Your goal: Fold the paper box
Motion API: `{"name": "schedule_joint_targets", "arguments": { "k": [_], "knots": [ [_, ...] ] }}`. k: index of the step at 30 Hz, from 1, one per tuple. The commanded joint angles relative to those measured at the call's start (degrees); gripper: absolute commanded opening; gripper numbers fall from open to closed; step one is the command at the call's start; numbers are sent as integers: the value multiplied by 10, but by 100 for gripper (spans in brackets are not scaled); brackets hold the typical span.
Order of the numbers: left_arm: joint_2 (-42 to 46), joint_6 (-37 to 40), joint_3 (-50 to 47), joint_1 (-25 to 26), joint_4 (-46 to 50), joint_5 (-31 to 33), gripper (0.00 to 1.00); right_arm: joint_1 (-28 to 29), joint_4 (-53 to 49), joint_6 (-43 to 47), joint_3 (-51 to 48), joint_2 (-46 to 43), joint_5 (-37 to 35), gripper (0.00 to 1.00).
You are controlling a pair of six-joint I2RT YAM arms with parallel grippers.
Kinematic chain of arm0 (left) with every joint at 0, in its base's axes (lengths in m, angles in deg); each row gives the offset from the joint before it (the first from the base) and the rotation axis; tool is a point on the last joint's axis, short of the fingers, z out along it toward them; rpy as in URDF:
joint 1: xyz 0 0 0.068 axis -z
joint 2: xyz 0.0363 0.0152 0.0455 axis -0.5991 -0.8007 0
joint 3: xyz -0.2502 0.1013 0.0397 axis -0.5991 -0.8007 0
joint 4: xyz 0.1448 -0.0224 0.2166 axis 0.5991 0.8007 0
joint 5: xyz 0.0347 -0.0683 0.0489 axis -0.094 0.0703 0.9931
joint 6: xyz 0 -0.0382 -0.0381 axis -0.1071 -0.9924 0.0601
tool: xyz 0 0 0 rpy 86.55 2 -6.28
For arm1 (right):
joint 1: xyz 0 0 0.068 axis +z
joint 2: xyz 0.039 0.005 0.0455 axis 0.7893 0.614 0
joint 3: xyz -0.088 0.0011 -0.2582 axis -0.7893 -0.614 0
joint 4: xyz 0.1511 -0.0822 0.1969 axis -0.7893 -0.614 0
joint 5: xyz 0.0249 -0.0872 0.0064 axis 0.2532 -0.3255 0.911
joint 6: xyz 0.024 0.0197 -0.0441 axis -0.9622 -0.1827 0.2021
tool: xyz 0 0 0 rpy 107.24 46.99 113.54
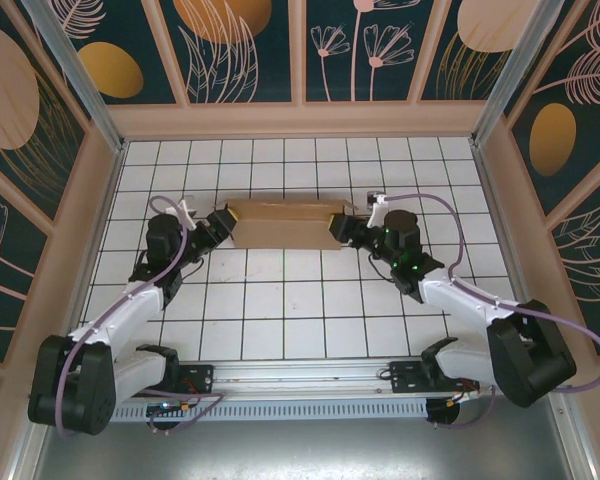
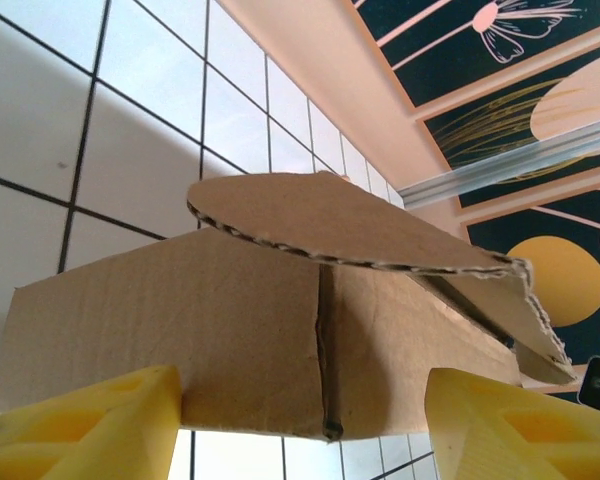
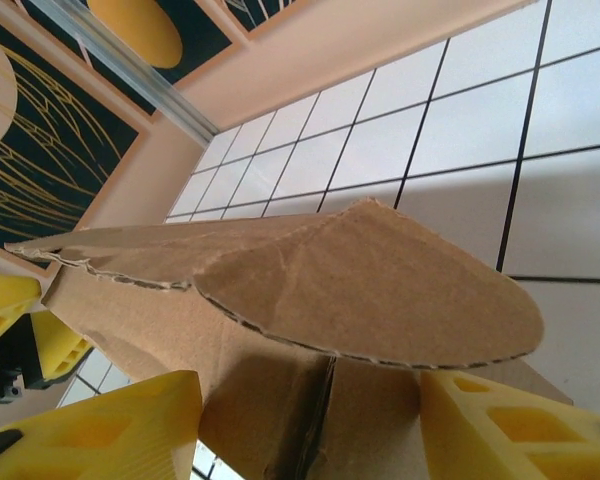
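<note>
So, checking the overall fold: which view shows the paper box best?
Top external: the whole paper box is visible, end to end. The left wrist view gives one end wall and rounded flap close up; the right wrist view, the opposite end.

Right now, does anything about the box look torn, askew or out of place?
No tears visible. On the paper box, the left-end flap and the right-end flap both jut outward, untucked.

White gridded tabletop point(image 1: 280, 300), floral wall panels point(image 1: 250, 50)
</note>
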Motion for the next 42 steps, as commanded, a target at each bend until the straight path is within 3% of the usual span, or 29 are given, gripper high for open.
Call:
{"name": "schedule_joint_targets", "arguments": {
  "k": [1, 17, 29, 36, 42],
  "knots": [
    [-29, 12, 34, 23, -56, -20, 65, -18, 67, 15, 23, 29, 71, 57],
    [-97, 11, 53, 33, -72, 21, 65, -76, 76, 32, 59, 120, 146, 60],
    [-82, 24, 59, 34, -28, 52, 77, -85, 63, 40, 59, 111, 146, 77],
    [-38, 48, 61, 33, 28, 88, 83, -96, 49, 52, 47, 82, 134, 81],
    [18, 110, 87, 34, 130, 140, 99, -103, 5, 60, 37, 27, 93, 82]
  ]
}}
